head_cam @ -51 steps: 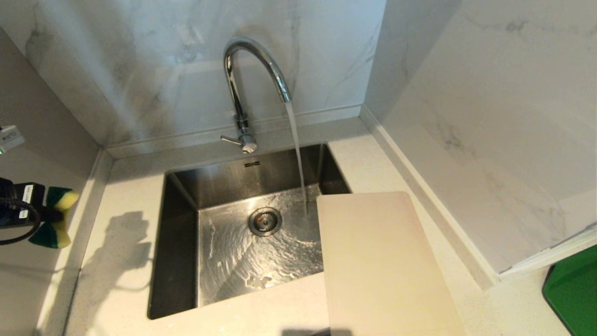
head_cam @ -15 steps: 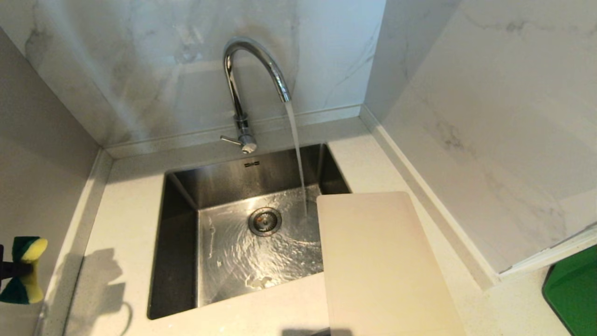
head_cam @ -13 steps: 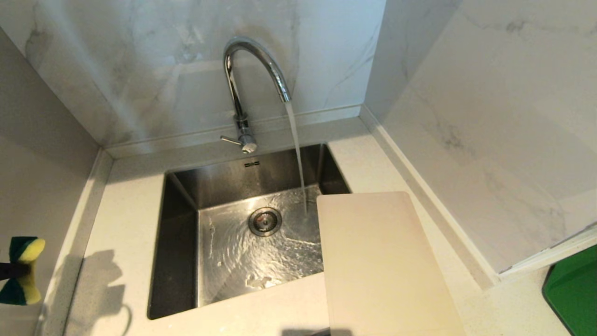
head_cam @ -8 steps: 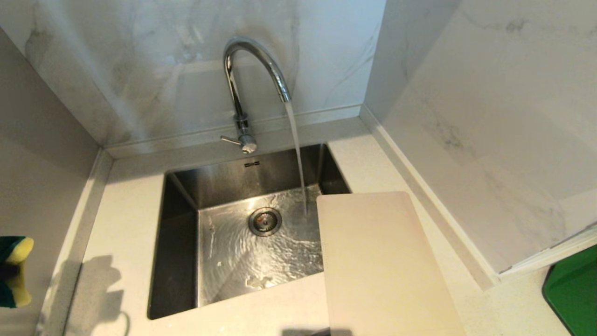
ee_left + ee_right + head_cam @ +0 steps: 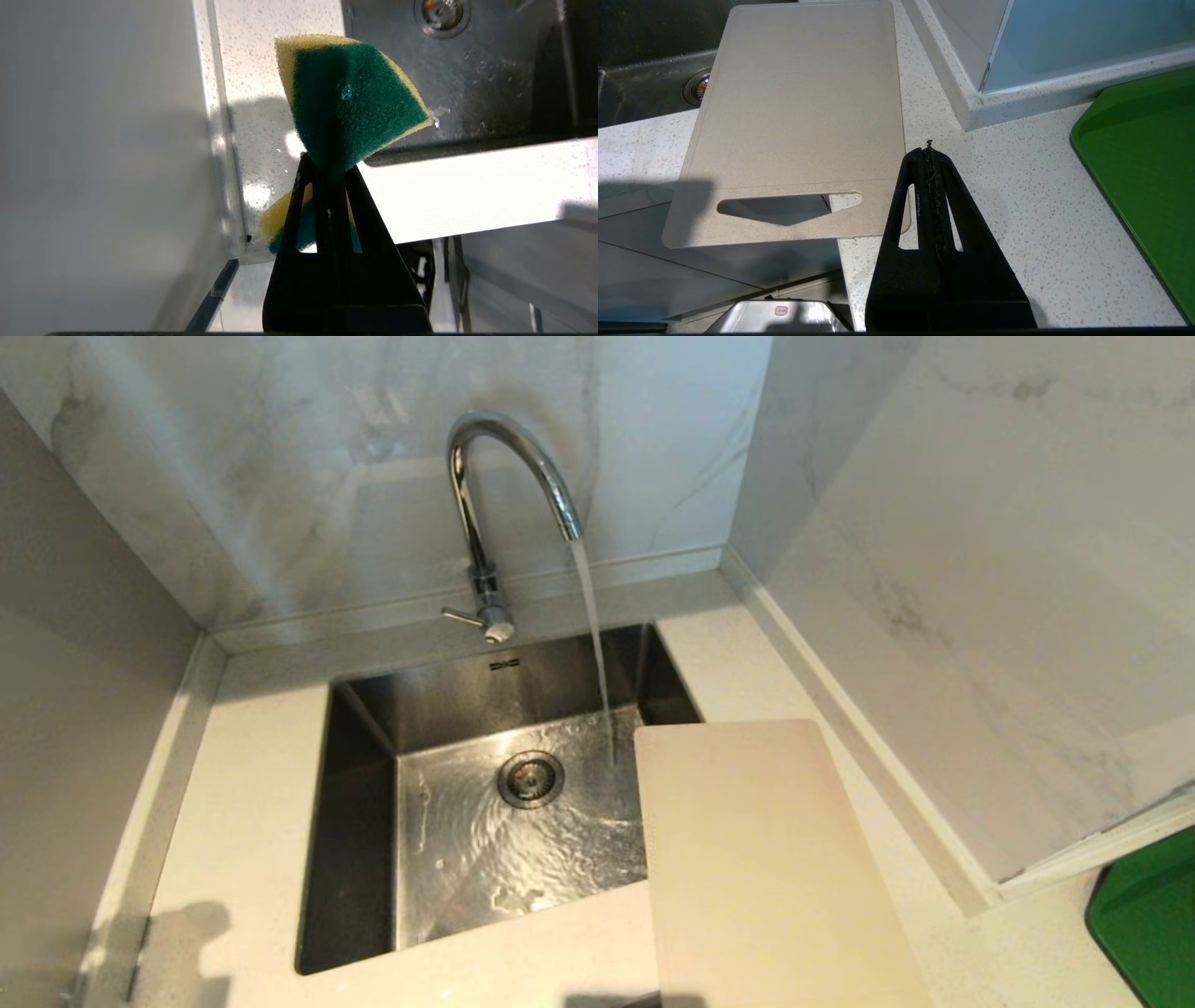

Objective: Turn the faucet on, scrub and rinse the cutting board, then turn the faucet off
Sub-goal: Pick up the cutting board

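A green tray [image 5: 1148, 924] lies on the counter [image 5: 252, 784] at far right, beyond a marble corner wall. The left gripper [image 5: 327, 175] pinches a green-and-yellow sponge [image 5: 350, 98] above the counter's left edge; the right gripper [image 5: 930, 156], pressed together and empty, hangs beside the cutting board [image 5: 766, 868]. The board lies flat right of the sink [image 5: 355, 821], its long axis running front to back, slot end overhanging the counter's front. The faucet [image 5: 499, 476] streams water into the sink.
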